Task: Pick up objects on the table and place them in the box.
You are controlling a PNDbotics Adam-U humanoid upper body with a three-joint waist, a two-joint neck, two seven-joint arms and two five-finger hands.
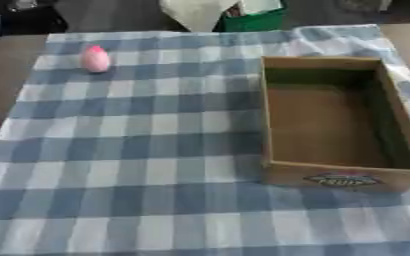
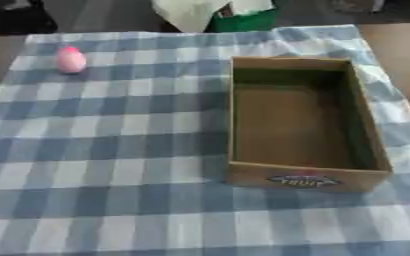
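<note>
A blue-and-white checked cloth (image 1: 130, 150) covers the worktop (image 1: 3, 65), whose brown surface shows at the edges. At about ten o'clock on the cloth, towards the far left corner, stands a small pink rounded object (image 1: 95, 59), well apart from the box. At about three o'clock sits an open cardboard box (image 1: 283, 110), long side running away from the camera, with a printed label (image 1: 342, 180) on its near wall; its brown floor holds nothing. Neither robot hand appears in either view, so their state cannot be told.
</note>
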